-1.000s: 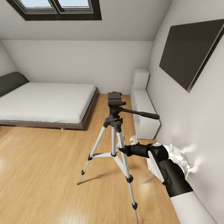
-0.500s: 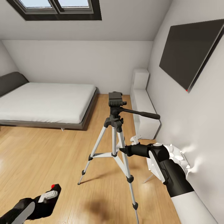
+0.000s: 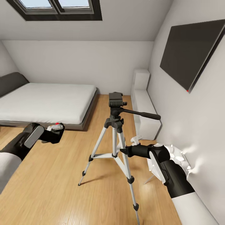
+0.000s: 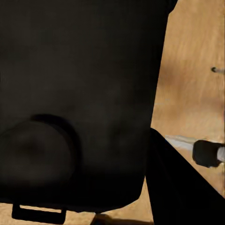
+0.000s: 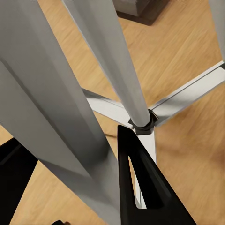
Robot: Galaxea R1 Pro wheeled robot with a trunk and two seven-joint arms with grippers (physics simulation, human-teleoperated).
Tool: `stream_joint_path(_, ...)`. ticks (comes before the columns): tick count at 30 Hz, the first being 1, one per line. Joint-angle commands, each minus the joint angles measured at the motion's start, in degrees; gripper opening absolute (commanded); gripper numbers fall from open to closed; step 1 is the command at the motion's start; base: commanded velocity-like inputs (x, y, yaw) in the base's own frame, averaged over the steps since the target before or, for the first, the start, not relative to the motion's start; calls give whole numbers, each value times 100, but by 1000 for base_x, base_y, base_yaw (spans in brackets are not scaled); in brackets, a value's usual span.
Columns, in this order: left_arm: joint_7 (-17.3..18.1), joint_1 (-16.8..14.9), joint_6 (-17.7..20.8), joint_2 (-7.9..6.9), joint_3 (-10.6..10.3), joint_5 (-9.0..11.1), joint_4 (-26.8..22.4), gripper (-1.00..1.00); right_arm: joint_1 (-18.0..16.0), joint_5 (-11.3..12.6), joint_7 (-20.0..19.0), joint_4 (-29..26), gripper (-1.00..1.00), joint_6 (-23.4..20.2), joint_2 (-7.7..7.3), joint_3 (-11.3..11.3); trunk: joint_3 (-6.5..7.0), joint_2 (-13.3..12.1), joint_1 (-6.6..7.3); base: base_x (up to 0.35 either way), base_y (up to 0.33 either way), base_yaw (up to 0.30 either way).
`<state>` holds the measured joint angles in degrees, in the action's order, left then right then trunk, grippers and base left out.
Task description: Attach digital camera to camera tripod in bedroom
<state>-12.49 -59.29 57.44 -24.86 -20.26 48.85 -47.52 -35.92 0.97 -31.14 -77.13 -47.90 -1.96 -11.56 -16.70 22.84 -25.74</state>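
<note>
The digital camera (image 3: pixel 55 130) sits in the left gripper (image 3: pixel 53 133), held up over the wood floor (image 3: pixel 47 175) to the left of the camera tripod (image 3: pixel 116 147) and in front of the low grey bed (image 3: pixel 47 104). From the head view it reads as a small black boxy lump with a red dot and a pale patch on top; in the left wrist view its matte black body (image 4: pixel 79 93) sits close against the lens, a rounded bulge low on it, with one dark finger (image 4: pixel 176 187) alongside, so the left gripper is closed on the camera.

It looks rigid and fairly light, a hard plastic shell that will not give under the pads, though its smooth sides could slip if tilted. Holding it by the flanks, as now, seems best, since that leaves the underside free to meet the tripod head (image 3: pixel 116 100).

The tripod stands upright in the middle of the room, well apart from the camera: three smooth silver metal legs, black joints and feet, thin braces to a centre hub, and a long black pan handle pointing right. It probably tips easily if pushed high up.

The right gripper (image 3: pixel 122 152) is at the near leg about halfway up. In the right wrist view the grey tubes (image 5: pixel 108 61) pass between its dark fingers (image 5: pixel 140 183), but whether they clamp the leg I cannot tell.
</note>
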Motion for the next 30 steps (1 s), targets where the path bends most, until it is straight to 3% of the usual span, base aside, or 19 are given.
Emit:
stream_joint_path(1,-113,-364,101,67,-25,25,-32,-100,-2,-368,-2,0,-100,9,-5,-9,-13,8,-5,0,0,0)
stream_joint_path(6,-314,-2034,236,407,-18,87,169,-100,-2,-399,-6,-8,-100,2,-4,-13,-13,8,-5,0,0,0)
stream_joint_path(9,-340,-2594,240,641,-15,104,512,-100,-2,-402,-6,-7,-100,-2,-4,-13,-13,8,-5,0,0,0)
stream_joint_path(11,-354,-3189,238,975,-17,119,986,-100,-2,-403,-6,-8,-100,-5,-5,-13,-13,8,-5,0,0,0)
stream_joint_path(12,-359,-3618,238,1243,-17,124,1345,-100,-2,-404,-6,-10,-100,-3,-5,-13,-13,8,-5,0,0,0)
stream_joint_path(14,-362,-4035,237,1511,-17,128,1720,-100,-2,-404,-6,-11,-100,-2,-6,-13,-13,8,-5,0,0,0)
stream_joint_path(15,-363,-4403,236,1768,-18,131,2057,-100,-2,-405,-6,-12,-100,-1,-4,-13,-13,8,-5,0,0,0)
stream_joint_path(17,-356,-4800,231,2092,-20,124,2413,-100,-2,-403,-6,-12,-100,-1,4,-15,-13,8,-5,0,0,0)
stream_joint_path(20,-333,-5056,234,2318,-17,158,2640,-100,-2,-399,-6,-13,-100,0,14,-19,-13,8,-5,0,0,0)
stream_joint_path(23,-320,-5175,241,2429,-12,299,2739,-100,-2,-397,-6,-13,-100,-2,13,-21,-13,8,-5,0,0,0)
stream_joint_path(30,-316,-5225,256,2477,-30,505,2734,-100,-2,-406,0,-13,-100,4,16,-22,-13,8,-5,0,0,0)
